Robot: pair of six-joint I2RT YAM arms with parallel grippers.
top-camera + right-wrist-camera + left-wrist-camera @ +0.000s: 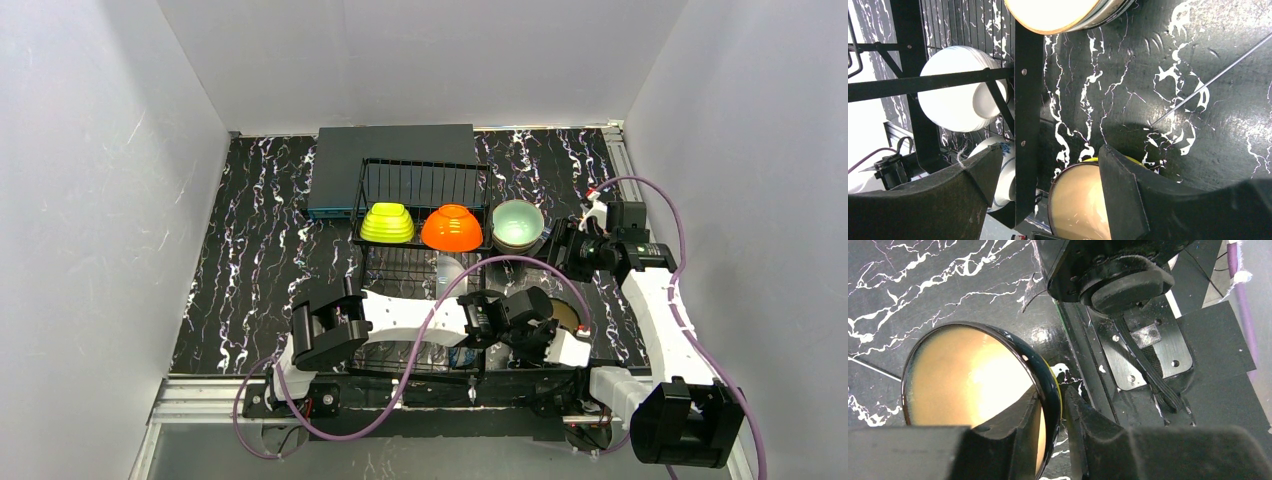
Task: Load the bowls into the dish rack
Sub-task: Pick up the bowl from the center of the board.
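Note:
A beige bowl with a dark glossy outside sits nested in a yellow bowl on the table, right of the dish rack. My left gripper is shut on its near rim, one finger inside and one outside. In the top view the same beige bowl lies by the left gripper. The rack's raised tier holds a lime green bowl and an orange bowl. A white bowl and a blue-white patterned bowl sit lower in the rack. My right gripper hangs open and empty above the table.
A mint bowl stack stands just right of the rack, close to the right gripper. A flat dark grey box lies behind the rack. The right arm's base plate is beside the beige bowl. White walls close the table on three sides.

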